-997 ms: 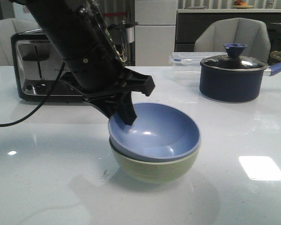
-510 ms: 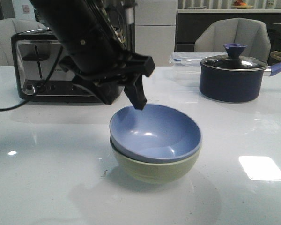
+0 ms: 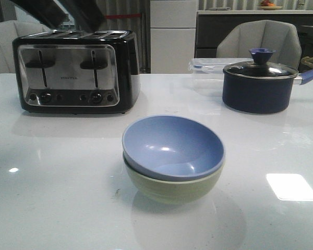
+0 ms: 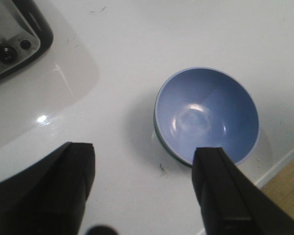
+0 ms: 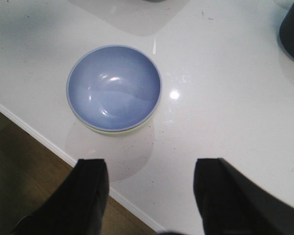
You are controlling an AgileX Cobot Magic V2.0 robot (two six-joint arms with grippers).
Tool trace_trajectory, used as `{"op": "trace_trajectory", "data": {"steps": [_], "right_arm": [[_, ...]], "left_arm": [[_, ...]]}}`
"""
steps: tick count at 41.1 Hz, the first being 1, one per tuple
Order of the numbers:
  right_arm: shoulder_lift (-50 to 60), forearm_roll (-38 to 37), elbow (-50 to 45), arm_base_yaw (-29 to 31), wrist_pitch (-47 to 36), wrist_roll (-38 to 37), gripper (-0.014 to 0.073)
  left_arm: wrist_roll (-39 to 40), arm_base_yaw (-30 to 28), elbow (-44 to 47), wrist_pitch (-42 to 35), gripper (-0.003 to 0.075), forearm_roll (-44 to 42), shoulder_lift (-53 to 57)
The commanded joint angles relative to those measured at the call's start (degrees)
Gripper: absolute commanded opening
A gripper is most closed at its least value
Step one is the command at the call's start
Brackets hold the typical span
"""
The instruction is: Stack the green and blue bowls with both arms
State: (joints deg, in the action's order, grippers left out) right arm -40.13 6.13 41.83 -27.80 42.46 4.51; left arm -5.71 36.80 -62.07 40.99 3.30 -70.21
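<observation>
- Left arm point(image 3: 68, 13) has been pulled up and away from the bowls since the earlier frame; only a dark part is seen at the top left of the front view.
- Blue bowl point(image 3: 172, 146) is nested upright inside green bowl point(image 3: 172, 187), mid-table, near the front edge.
- Left gripper point(image 4: 142, 191) is held high above the table, jaws spread wide, nothing held.
- Right gripper point(image 5: 149, 196) is likewise raised, jaws wide apart, empty.
- Toaster point(image 3: 75, 70) is seen behind left, navy pot point(image 3: 258, 86) behind right, both well apart from the stack.
</observation>
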Motion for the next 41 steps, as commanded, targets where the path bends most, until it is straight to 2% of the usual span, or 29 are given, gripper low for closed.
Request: {"op": "trace_trajectory", "data": {"steps": [1,21,27,38,41], "right_arm": [[0.1,-0.1,1.6,0.0,-3.6,0.6,0.0496],[0.1,-0.1,1.6,0.0,-3.0,0.6,0.0496],[0.1,-0.1,1.6,0.0,-1.6,0.6,0.0496],[0.1,-1.4,1.6,0.0,0.3,0.6,0.0496],[0.1,-2.2,1.6,0.0,1.1,0.6,0.0496]], "left_arm": [[0.0,0.4,1.8,-1.8,0.0488,-1.6,8.6],[0.6,0.4,19.3,3.1,0.0488,-3.6,40.6],[2.5,0.4,22.2,3.3,0.0488,-3.6,44.1],[2.7,0.4,22.8,3.5,0.0487,-3.7,44.1],[2.7,0.4,22.8,3.5,0.0461,-3.7,44.1]]}}
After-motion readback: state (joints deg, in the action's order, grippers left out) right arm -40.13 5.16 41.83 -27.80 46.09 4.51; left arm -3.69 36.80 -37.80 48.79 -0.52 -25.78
